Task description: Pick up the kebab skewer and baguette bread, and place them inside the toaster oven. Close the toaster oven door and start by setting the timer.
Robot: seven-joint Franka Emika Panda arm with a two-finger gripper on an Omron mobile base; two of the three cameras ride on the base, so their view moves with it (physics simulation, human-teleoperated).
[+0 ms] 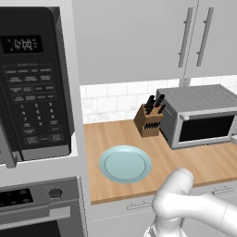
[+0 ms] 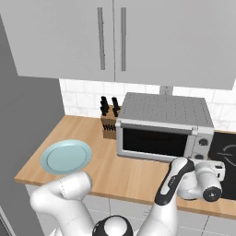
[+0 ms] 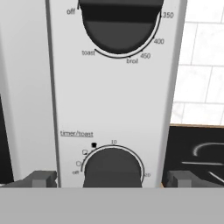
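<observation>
Right now the toaster oven sits toward the back right of the wooden counter, its door shut; through the dark glass I cannot make out what is inside. A pale blue plate lies near the counter's front left corner with nothing on it. A wooden knife block holding dark-handled knives stands just beside the oven's left side, against the tiled wall. The gripper is up close to the oven's right-hand control strip, spread wide with nothing in it, one fingertip on either side of the lower dial marked timer/toast. Above that sits the temperature dial. A black cooktop adjoins the counter's right end.
</observation>
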